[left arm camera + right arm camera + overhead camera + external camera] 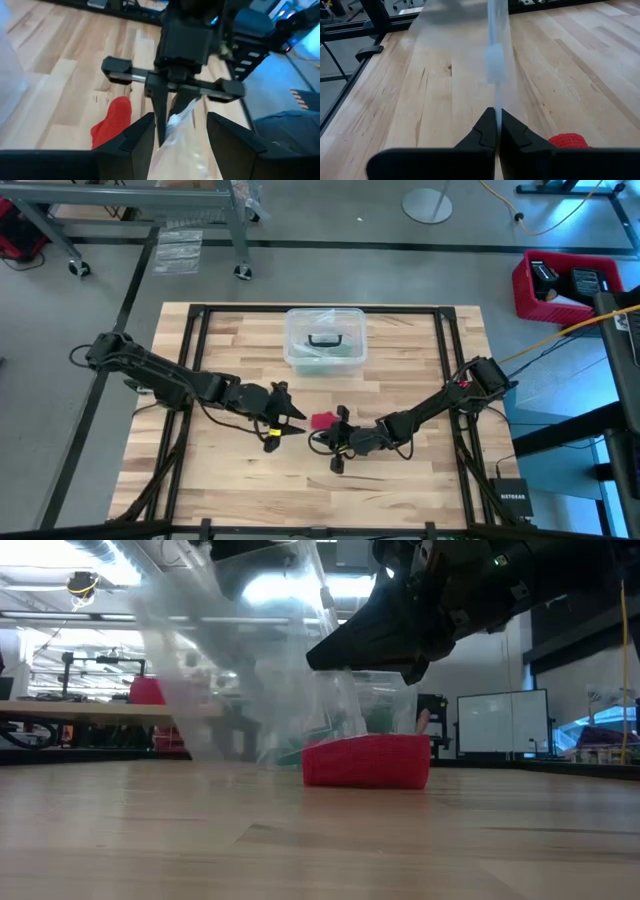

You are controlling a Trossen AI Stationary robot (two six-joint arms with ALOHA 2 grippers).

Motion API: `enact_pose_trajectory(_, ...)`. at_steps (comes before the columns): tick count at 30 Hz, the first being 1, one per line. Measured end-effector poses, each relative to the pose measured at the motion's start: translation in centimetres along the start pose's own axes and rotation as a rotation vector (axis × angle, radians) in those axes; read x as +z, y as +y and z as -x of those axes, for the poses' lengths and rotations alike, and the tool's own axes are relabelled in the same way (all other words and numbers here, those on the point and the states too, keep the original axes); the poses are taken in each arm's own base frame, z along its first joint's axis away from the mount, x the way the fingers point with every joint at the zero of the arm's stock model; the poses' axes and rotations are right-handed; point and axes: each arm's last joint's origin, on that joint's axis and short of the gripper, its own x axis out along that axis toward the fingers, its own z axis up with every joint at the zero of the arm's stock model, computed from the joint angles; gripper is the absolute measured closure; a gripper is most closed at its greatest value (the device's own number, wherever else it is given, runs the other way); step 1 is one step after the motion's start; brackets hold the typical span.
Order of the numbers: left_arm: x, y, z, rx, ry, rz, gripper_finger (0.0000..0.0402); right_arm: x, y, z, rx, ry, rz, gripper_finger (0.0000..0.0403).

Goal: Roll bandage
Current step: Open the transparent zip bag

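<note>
1. Red fabric marks the task's thing: in the high view the bandage (321,421) lies on the wooden table (240,490) between the two grippers, near the middle. The left gripper (297,421) is just left of it and the right gripper (338,442) just right. The clear plastic box (324,338) with a black handle stands farther back, well apart.
2. In the low view the bandage (366,761) rests on the table as a short roll, with nothing gripping it. A thin clear plastic bag (250,660) hangs above and behind it; a dark gripper is overhead, and I cannot tell which arm it is.
3. In the left wrist view the left gripper (180,131) has its fingers partly open, with the clear bag (182,142) between them, probably loose. The right gripper (165,131) is opposite, pinching the bag's other end. The bandage (112,123) lies beside it.
4. In the right wrist view the right gripper (496,116) is closed tight on the edge of the bag (494,65); the bandage (568,140) shows beside its finger.
5. Risk: the hanging bag may sweep over the bandage and push or unroll it, because it stands between the grippers and the roll.
</note>
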Motion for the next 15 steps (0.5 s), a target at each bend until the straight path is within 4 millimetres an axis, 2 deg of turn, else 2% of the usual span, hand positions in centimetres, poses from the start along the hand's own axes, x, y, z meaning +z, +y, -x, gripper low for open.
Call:
enact_pose_trajectory(6,0.3,0.0,0.5,-0.001,-0.021,0.007,0.0238,0.1,0.0,0.0,0.0,-0.006,0.012,0.0398)
enact_pose_trajectory(15,-0.6,-0.3,-2.0,-0.012,-0.012,0.017,0.024,0.1,0.0,0.0,0.001,-0.01,0.011,0.0399)
